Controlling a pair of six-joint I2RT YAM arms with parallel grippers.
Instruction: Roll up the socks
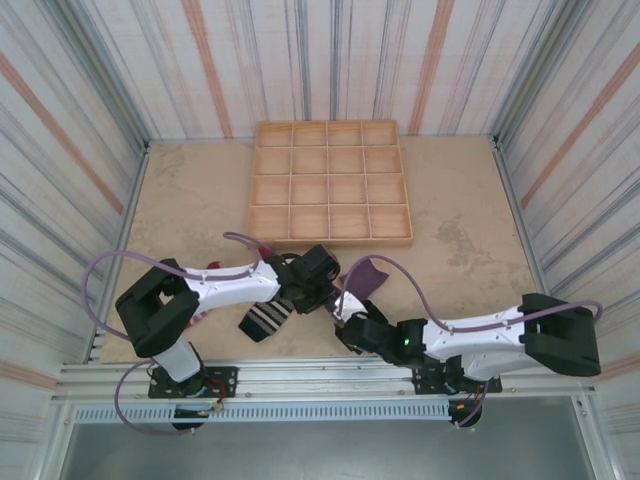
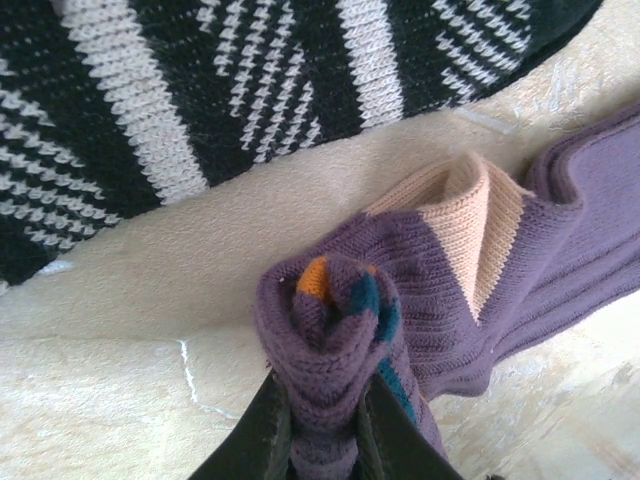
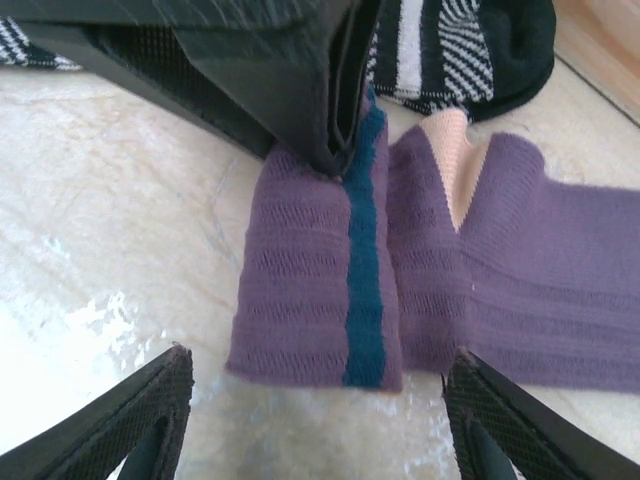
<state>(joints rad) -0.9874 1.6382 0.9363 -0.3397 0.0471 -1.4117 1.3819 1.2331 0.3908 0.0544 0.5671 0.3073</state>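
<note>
Top external view puts the work low and centre on the table (image 1: 190,200), close to the arm bases; at the left of the cluster the black-and-white striped sock (image 1: 268,318) lies flat and unrolled; just beside it the left gripper (image 2: 325,445) has its jaws clamped on the rolled-up end of the purple sock (image 2: 540,250), a small coil with orange and teal showing between the fingers, while the tan heel (image 2: 465,220) and the rest of the sock trail flat to the right; the right gripper (image 3: 318,375) hovers with jaws wide apart, one finger either side of the folded purple band, gripping nothing; the step in hand looks like the first turns of rolling the purple sock, well short of done, since most of its length lies flat and the striped sock is untouched; the next move probably calls for the right fingers to come down and steady the fabric while the left wrist turns the coil on toward the heel; as for room, the striped sock's dark end lies just beyond the purple one and could be drawn into the roll; the wooden compartment tray (image 1: 330,185) stands near on the far side; bare table lies open to left and right, and the near rail (image 1: 300,372) bounds the work behind the grippers.
</note>
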